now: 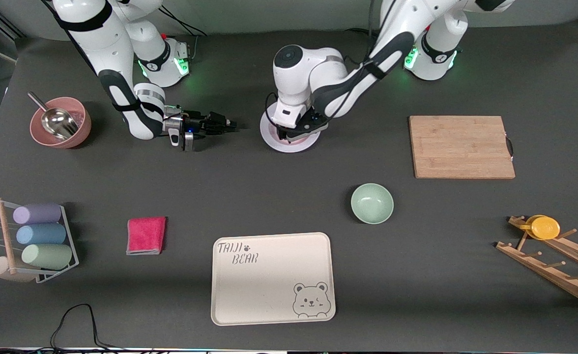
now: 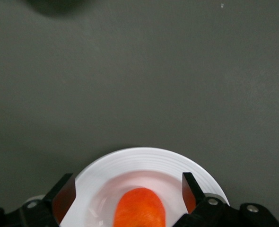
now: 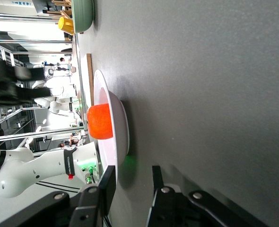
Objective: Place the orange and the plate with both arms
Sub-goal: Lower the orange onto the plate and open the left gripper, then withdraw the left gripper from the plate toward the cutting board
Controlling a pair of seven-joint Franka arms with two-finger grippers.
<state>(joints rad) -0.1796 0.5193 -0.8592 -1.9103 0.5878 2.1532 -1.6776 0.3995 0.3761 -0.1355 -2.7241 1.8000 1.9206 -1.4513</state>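
Note:
The pale plate [image 1: 289, 146] lies on the table between the two arm bases. The orange [image 2: 139, 208] sits in the middle of the plate [image 2: 144, 161]; in the front view my left hand hides it. My left gripper [image 1: 296, 132] is well above the plate and the orange, open. My right gripper [image 1: 231, 126] is low over the table beside the plate, toward the right arm's end, pointing at its rim and open [image 3: 130, 182]. The right wrist view shows the plate [image 3: 112, 101] edge-on with the orange [image 3: 100, 122] in it.
A cream bear tray [image 1: 273, 278] lies near the front camera, with a mint-green bowl [image 1: 372, 203] and a red cloth [image 1: 146, 235] beside it. A wooden board [image 1: 461, 146], a pink bowl with a scoop [image 1: 60, 123], a cup rack [image 1: 33, 241] and a wooden rack with a yellow cup [image 1: 544, 227] stand around.

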